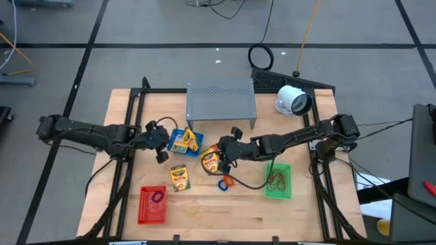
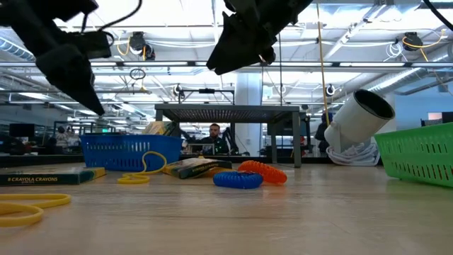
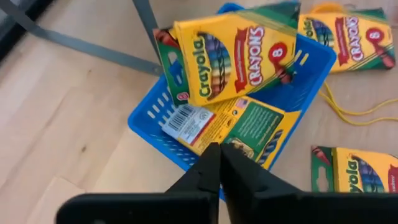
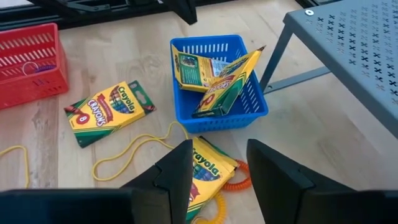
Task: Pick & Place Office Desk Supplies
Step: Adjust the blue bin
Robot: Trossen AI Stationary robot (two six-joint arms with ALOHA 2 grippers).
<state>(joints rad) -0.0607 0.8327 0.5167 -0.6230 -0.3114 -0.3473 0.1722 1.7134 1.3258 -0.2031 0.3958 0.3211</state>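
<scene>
On the table (image 1: 204, 204), centre: blue basket (image 1: 182, 141) holding two crayon packs. Just beside it, a third crayon pack (image 1: 212, 160), directly beneath the right end effector (image 1: 228, 152), fingers apart astride it, long axis pointing toward the basket. Left end effector (image 1: 160, 139) fingers together, empty, above the basket's left edge.

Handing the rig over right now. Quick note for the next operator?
Left gripper: shut, empty, above the blue basket.
Right gripper: open, over a crayon pack on the table beside that basket.
Done: two crayon packs lie in the blue basket; a purple loop in the red basket; bands in the green basket.
Left: the pack under the right gripper, another pack, blue and orange coils, yellow loops.
</scene>
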